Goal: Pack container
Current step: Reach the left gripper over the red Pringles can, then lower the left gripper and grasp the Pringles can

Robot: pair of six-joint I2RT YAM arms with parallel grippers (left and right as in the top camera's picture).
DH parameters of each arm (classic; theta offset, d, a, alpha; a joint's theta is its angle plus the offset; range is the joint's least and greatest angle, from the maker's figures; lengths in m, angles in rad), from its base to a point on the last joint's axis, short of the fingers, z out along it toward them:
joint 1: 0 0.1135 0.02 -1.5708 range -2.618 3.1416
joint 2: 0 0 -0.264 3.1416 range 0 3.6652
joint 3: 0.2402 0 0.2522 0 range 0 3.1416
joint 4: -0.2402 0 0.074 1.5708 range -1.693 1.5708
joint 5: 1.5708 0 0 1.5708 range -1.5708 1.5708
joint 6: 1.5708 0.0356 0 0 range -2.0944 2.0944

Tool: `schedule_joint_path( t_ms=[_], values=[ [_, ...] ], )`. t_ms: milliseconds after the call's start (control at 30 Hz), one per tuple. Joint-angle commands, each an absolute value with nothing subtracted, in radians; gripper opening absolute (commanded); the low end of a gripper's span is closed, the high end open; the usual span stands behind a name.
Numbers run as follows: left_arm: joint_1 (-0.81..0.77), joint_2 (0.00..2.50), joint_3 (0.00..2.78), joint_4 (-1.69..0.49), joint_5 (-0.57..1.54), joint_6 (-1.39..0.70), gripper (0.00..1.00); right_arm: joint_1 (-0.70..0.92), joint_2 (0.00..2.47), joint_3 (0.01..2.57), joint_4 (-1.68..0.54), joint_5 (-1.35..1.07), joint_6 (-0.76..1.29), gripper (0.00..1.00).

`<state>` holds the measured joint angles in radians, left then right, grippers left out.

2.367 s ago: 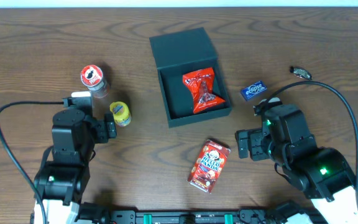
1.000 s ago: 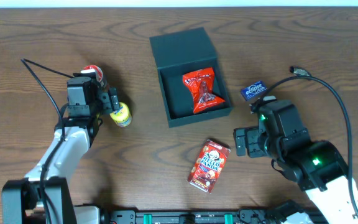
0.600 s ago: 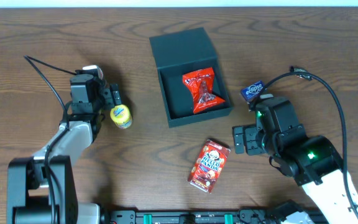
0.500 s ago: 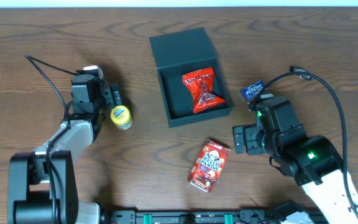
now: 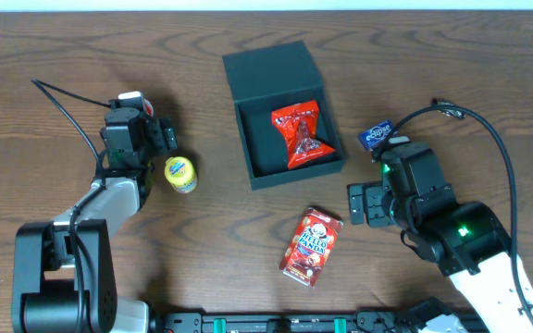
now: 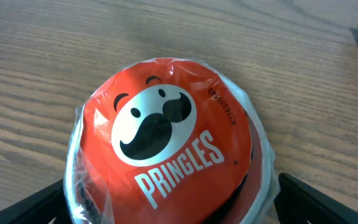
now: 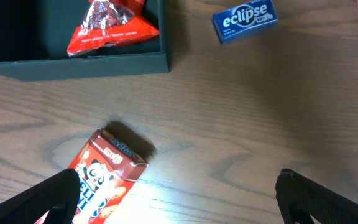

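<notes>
Nearest the robot's base, a red Hello Panda box (image 5: 311, 245) is seen lying flat and askew on the wooden table (image 5: 202, 259). Just to its right, the right gripper (image 7: 178, 183) is held over bare wood. Its arm is bent in from the near right corner and turned toward the table's middle. Its fingers (image 7: 42, 196) are spread wide, and nothing is gripped between them.

On the left side, a small yellow can (image 5: 179, 173) is shown standing upright. Just beyond it, the left arm is stretched forward along the table's edge, with the wrist pitched down. The left gripper (image 6: 173, 193) is poised directly over a red-lidded Pringles can (image 6: 166, 140). One finger is set wide on either side of the can's clear plastic cap, and the can is not clamped. Whether either finger touches the can cannot be told.

Farther back, at mid-table, the container (image 5: 294, 176) is seen open. Its hinged lid (image 5: 271, 72) is laid flat toward the far edge. A red snack pack (image 5: 299, 134) is lying inside the container. A blue Eclipse pack (image 5: 376, 135) is left on the wood just to the container's right.
</notes>
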<state>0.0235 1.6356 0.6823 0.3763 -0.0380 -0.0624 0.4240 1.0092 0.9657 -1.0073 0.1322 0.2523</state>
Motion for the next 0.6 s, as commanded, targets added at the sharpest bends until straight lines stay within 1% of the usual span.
schedule_joint_path(
  t_ms=[0,233,567],
  values=[
    [0.028,1.663,0.697,0.399,-0.062,-0.044,0.95,0.434,1.008,0.966,-1.002,0.154,0.262,0.99],
    [0.028,1.729,0.697,0.481,-0.060,-0.044,0.95,0.434,1.008,0.966,-0.973,0.154,0.262,0.99],
    [0.028,1.748,0.698,0.588,-0.059,-0.044,0.95,0.434,1.008,0.966,-0.953,0.162,0.261,0.99]
  ],
)
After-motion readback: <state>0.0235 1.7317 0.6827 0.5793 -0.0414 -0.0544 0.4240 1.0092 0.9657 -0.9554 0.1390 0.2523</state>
